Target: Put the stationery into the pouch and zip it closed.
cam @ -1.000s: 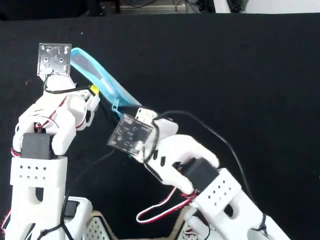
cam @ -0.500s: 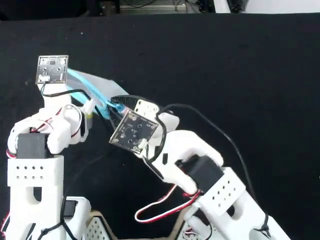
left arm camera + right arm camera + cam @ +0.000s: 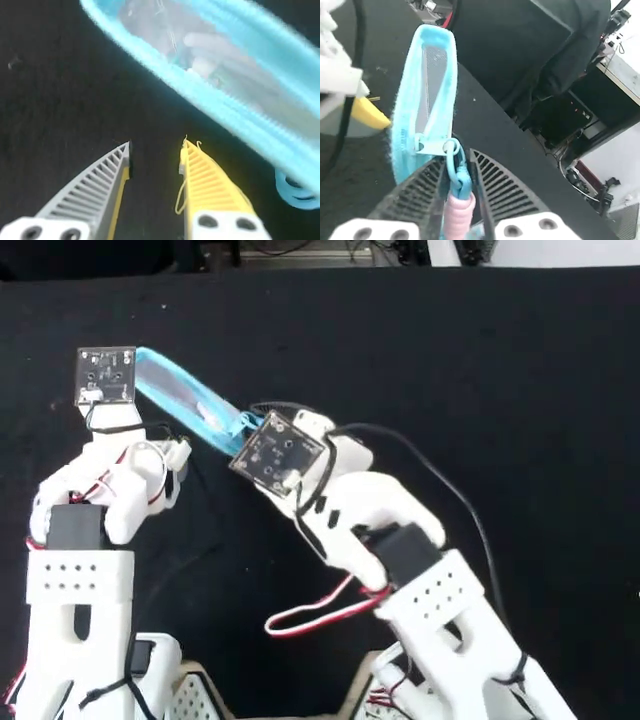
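Robotics lab or workshop, black-covered table (image 3: 520, 390), tangled cables (image 3: 559, 156), white workbench (image 3: 625, 70) behind

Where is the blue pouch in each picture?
High view: the pouch slants between the two arms, upper left.
Left wrist view: the pouch lies just beyond the open left gripper.
Right wrist view: the pouch stretches away from the right gripper, which pinches its zip pull.
Shared landmark: the pouch's fuzzy blue zip edge.
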Robot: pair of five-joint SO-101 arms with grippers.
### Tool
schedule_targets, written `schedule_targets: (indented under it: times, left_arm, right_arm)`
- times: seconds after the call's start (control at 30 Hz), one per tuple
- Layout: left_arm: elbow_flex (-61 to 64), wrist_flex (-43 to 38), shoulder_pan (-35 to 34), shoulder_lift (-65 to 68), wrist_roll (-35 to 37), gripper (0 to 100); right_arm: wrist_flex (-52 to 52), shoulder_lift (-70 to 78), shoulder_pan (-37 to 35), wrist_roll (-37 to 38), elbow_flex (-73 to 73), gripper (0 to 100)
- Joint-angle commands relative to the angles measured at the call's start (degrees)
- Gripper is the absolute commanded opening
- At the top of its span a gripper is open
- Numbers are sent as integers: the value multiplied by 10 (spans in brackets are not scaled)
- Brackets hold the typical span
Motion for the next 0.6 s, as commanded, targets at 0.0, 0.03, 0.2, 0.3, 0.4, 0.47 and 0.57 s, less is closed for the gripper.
schedule_targets:
  times: [0.0,0.03,0.2,0.3,0.4,0.47,0.57]
  left_arm:
    - [16,-72,-2,-10,5,167]
    - [23,-88,-2,-10,5,167]
    - [37,-131,-2,-8,6,167]
    - [36,-135,-5,-6,6,166]
    - [32,-132,-6,-10,6,166]
    - [26,-134,-7,-11,5,166]
    - [7,-129,-2,-11,6,166]
  right_arm:
    - [-32,32,11,5,-13,11]
    - [-37,42,8,5,-13,11]
    - [-41,94,-49,5,-17,11]
    - [-66,107,-80,5,-18,11]
    - [-85,107,-84,4,-23,11]
    - [-84,108,-84,3,-36,11]
    - [-84,107,-84,-22,-56,11]
